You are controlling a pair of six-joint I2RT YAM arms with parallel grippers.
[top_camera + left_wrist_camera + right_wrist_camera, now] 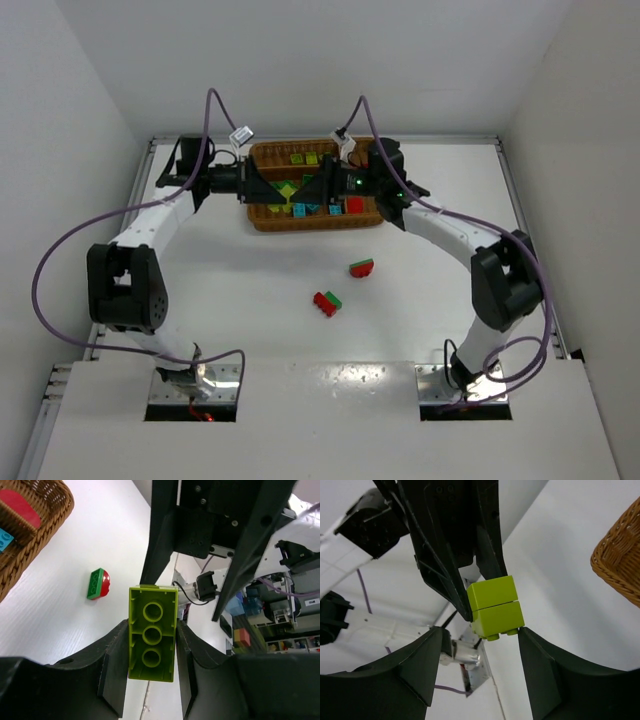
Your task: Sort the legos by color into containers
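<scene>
Lime brick [152, 632] sits clamped lengthwise btwn left jaws, hollow underside w/ three round tubes facing the left wrist cam. Both pads [114, 672] press on its long sides. From the right wrist cam it reads as two lime pcs stacked, w/ a seam across the middle and studs at the lower edge.

Right jaws stand apart, a finger [420, 667] on each side of the brick, w/ a gap on the left but none visible on the right.

In the top view the two arms meet nose to nose over the tray [320, 225] at far ctr of the desk [230, 290]. Brick is up there btwn them, off the desk. Can't tell which slot lies under it.

Tray shows lime pcs [305, 158] at its far side, and cyan pcs [300, 210] plus a red pc [353, 205] at its near side.

Red+green lego [362, 268] lies loose on the desk near the tray's front. Second red+green lego [327, 302] lies closer to the arm bases, apart from the first.
</scene>
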